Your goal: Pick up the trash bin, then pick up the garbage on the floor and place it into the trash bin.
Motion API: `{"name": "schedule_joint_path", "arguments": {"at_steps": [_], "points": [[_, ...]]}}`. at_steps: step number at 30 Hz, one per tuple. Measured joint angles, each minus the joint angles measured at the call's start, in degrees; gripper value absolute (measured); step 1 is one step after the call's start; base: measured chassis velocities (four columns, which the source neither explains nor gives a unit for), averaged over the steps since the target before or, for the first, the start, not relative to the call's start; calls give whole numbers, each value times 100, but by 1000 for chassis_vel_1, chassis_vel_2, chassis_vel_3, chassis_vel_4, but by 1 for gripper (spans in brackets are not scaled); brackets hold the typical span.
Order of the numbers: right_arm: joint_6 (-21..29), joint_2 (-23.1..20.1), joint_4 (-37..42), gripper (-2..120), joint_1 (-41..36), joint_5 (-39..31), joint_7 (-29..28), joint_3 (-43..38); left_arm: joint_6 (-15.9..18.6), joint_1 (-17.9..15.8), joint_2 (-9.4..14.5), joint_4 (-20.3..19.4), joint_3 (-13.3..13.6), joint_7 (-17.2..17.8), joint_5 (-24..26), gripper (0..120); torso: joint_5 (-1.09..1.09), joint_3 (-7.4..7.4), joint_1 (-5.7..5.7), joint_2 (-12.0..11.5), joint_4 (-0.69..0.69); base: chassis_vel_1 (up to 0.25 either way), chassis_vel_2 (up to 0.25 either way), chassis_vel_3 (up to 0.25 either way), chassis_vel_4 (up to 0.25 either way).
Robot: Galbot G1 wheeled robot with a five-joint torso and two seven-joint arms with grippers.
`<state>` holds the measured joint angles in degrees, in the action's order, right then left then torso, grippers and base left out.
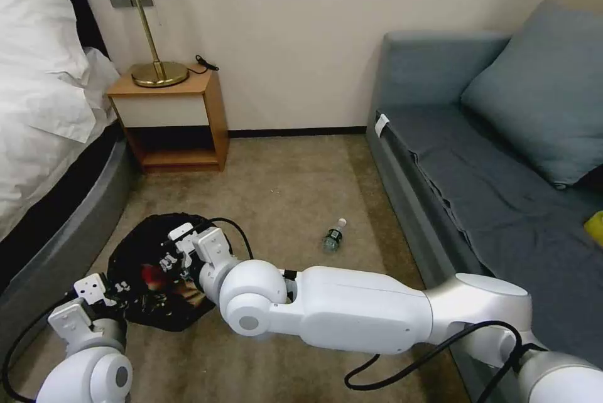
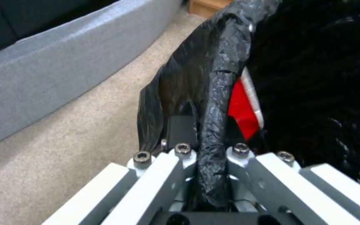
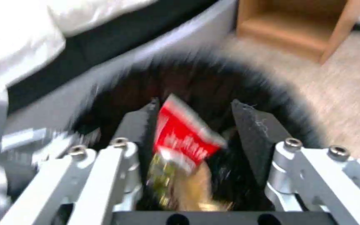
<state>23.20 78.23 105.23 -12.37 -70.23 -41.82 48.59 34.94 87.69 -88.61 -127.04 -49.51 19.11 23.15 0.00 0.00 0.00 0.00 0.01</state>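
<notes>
obs, head view: your trash bin (image 1: 135,258) sits low on the carpet (image 1: 295,183) between the bed base (image 1: 56,246) and the sofa (image 1: 477,158), black bag liner crinkled and spread wide at the mouth. the l gripper (image 1: 108,285) is at the bin's near-left rim. left wrist view confirms: l gripper (image 2: 210,156) clenched on a fold of the black liner at the rim, jaws tight against the plastic w/ no gap visible.

your r arm reaches across the front of the robot, r gripper (image 1: 177,247) over the bin's mouth. right wrist view: r gripper (image 3: 197,125) spread wide, fingers (image 3: 253,131) well apart, nothing pinched. red snack packet (image 3: 184,134) is between the fingers but touching neither as far as you can tell; view is smeared. under it something gold-brown (image 3: 188,190), prob. a wrapper, can't say for sure. both are inside the black liner. red packet also shows in left wrist view (image 2: 243,109), just inside the rim.

clear bottle (image 1: 334,235) w/ white cap lies on its side on the carpet, well apart from the bin, nearer the sofa edge.

bkgd: nightstand (image 1: 173,117) w/ brass lamp (image 1: 151,45) against the wall, beyond the bin.
</notes>
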Motion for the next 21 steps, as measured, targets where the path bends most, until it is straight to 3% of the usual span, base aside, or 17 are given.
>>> {"name": "schedule_joint_path", "arguments": {"at_steps": [2,6,7,9,10,11,12,14,16,18,21], "points": [[-22,-107,111,55,-16,81,45,-187,0,4,4,-4,-4,0,4,2,0,0,0,0,-1,0,0,0,0],[-253,-873,751,74,-296,534,430,-1198,-1,17,29,-36,-19,-2,24,2,2,0,0,0,1,0,0,0,0],[-253,-873,751,74,-296,534,430,-1198,-1,17,29,-36,-19,-2,24,2,2,0,0,0,1,0,0,0,0],[-541,-1748,1196,82,-705,1128,811,-1898,-2,34,40,-54,-26,-1,21,2,2,0,0,0,-7,0,0,0,0],[-758,-2127,1386,88,-955,1517,1013,-2192,-7,39,51,-58,-18,-7,22,2,2,0,0,0,-2,0,0,0,0],[-758,-2127,1386,88,-955,1517,1013,-2192,-7,39,51,-58,-18,-7,22,2,2,0,0,0,-2,0,0,0,0],[-993,-2443,1570,92,-1300,1958,1200,-2538,-9,39,64,-57,-24,-10,19,2,3,0,0,0,-8,0,0,0,0],[-1293,-2848,1906,99,-2116,2769,1443,-3348,-30,39,84,-32,-43,-15,7,2,5,0,0,0,-5,0,0,0,0],[-1368,-2928,2042,99,-2455,3003,1481,-3654,-35,40,85,-30,-46,-16,6,2,3,0,0,0,-2,0,0,0,0],[-1450,-2972,2330,100,-3362,3419,1511,-4436,-41,46,88,-28,-54,-19,9,2,3,0,0,0,-2,0,0,0,0],[-1470,-2942,2432,100,-3749,3595,1511,-4754,-43,50,88,-32,-54,-20,9,2,3,-1,0,0,-2,0,0,0,0]]}}
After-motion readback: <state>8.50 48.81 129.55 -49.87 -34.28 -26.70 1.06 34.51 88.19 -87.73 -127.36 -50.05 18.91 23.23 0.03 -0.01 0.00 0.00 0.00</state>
